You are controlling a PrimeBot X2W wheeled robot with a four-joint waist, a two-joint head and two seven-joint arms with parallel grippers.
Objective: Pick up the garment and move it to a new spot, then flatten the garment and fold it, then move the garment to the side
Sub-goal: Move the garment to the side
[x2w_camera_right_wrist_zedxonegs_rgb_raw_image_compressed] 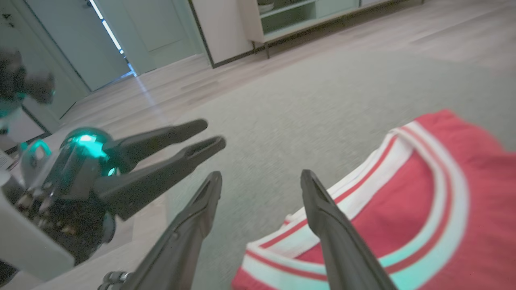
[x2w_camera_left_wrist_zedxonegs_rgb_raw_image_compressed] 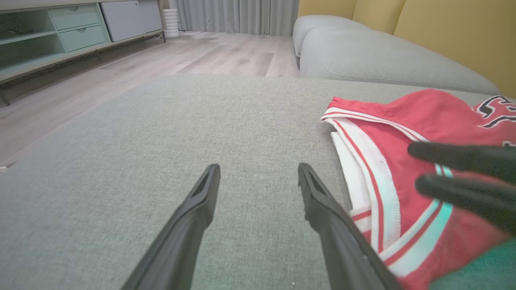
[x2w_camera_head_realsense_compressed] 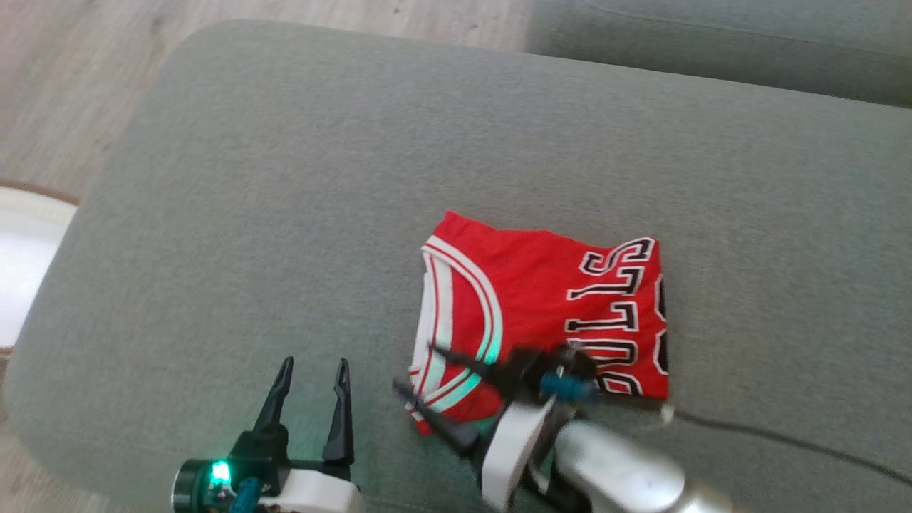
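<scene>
Grey cushion (x2w_camera_head_realsense_compressed: pixel 285 178) carries the garment (x2w_camera_head_realsense_compressed: pixel 541 299), folded compact. My left gripper (x2w_camera_head_realsense_compressed: pixel 315 361) and right gripper (x2w_camera_head_realsense_compressed: pixel 413 366) gape wide, empty. I judge only the sideways move remains.

Holds the left hand (x2w_camera_head_realsense_compressed: pixel 315 363) low at the lower left of the head view, both dark fingers parted wide and pointing up that view, nothing between them. Shows a green light (x2w_camera_head_realsense_compressed: pixel 219 472) glowing at its wrist. Reaches the right hand (x2w_camera_head_realsense_compressed: pixel 415 367) in from the lower right, angled toward the left, fingers spread apart and blurred, gripping nothing. Trails a white wrist housing (x2w_camera_head_realsense_compressed: pixel 513 442) and a silvery forearm (x2w_camera_head_realsense_compressed: pixel 627 470) behind it. Sets the two hands near each other, not touching.
</scene>
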